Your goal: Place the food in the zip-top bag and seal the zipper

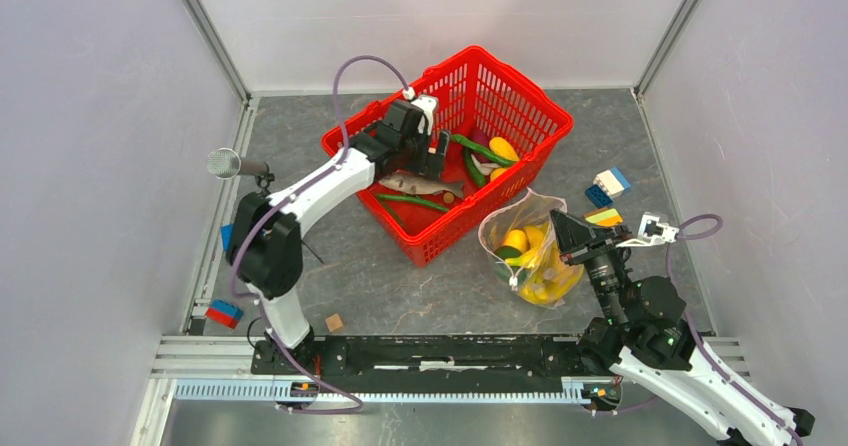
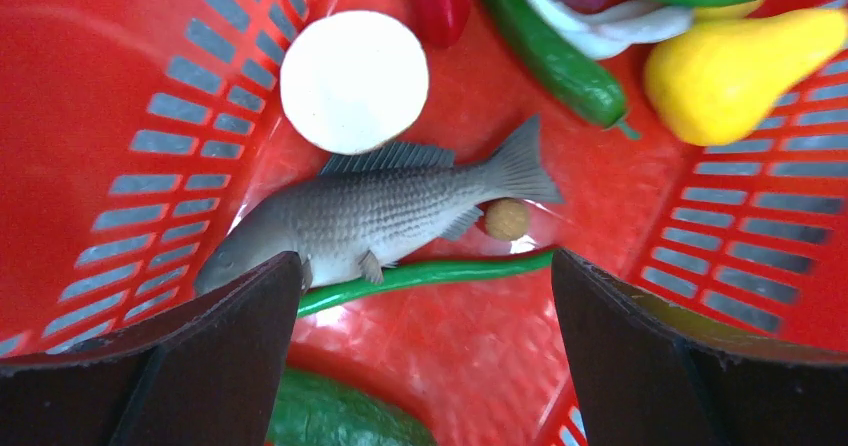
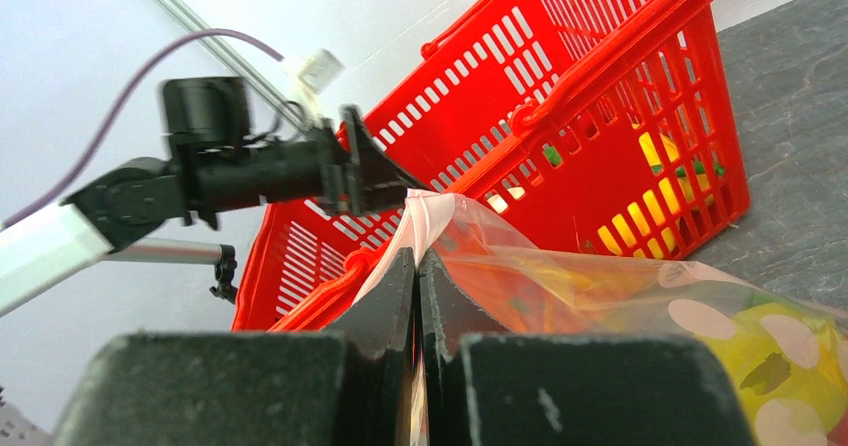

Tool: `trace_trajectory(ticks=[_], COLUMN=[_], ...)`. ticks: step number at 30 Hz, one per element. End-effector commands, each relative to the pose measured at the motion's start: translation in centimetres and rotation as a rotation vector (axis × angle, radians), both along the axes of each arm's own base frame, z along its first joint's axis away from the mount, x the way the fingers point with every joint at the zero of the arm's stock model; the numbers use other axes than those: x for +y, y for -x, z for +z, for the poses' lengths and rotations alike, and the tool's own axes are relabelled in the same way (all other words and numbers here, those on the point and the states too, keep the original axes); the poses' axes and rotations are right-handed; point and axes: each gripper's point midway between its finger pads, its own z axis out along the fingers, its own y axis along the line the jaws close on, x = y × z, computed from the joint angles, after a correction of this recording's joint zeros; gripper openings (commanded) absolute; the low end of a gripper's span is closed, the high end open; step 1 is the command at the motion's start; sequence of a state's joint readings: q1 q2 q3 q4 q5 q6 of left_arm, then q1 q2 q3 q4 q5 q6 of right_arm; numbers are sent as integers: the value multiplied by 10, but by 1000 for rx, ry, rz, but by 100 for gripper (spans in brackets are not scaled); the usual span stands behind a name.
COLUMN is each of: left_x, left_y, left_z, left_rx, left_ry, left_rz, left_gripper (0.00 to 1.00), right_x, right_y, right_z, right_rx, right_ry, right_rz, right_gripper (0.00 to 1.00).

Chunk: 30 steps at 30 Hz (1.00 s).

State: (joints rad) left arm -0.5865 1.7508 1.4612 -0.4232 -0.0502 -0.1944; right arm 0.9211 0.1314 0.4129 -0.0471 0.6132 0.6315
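right jaws pinch zip-top bag (image 3: 620, 286) (wrist view); left jaws gape over fish (image 2: 370, 216).

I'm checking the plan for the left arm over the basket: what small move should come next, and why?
Probably lower the left gripper onto the fish and close. Its jaws stand open above the fish in the red basket, and the right gripper is shut on the zip-top bag's edge.
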Motion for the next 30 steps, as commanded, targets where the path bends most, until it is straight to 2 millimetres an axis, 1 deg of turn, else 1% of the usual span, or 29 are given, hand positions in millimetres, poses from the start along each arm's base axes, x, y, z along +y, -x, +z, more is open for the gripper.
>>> trace_trajectory(ticks=[1,2,6,7,8,11,13,18,24,27,30], left_x=[-6,-7,-18,-23,-25,-30,-34,-32,-16,-12,-12], left_y=[-31,-36,-61,-66,-69,-74,-76,-74,-74,-75,-77], left_z=[-9,-14,-22,-27,-34,-44,-51,-73,-104,-113,-115], left_rx=[-84,-94,-213,-234,-236,-274,-291,-214,-141,-116,-118], left_ry=[-55,-71,-100,-130,-164,-278,-323,-391,-491,-520,-523], left_rz=[-12,-21,-44,-69,-91,-132,-166,-209,-194,-190,-187], left_gripper=[100,100,98,98,98,98,98,93,87,84,78], right_x=[-4,-4,-3,-3,-2,-2,-4,-6,-7,-8,-8], right_y=[2,2,1,0,0,-1,-1,-1,0,0,1], right_z=[17,17,16,16,16,16,15,17,16,15,15], right_rx=[-28,-27,-23,-22,-23,-18,-16,-17,-16,-14,-15], right_ry=[-34,-31,-26,-26,-22,-13,-14,-15,-17,-17,-21], right_rz=[-6,-6,-11,-12,-12,-13,-21,-28,-28,-31,-29], right_gripper=[6,6,6,6,6,6,6,6,6,6,6])
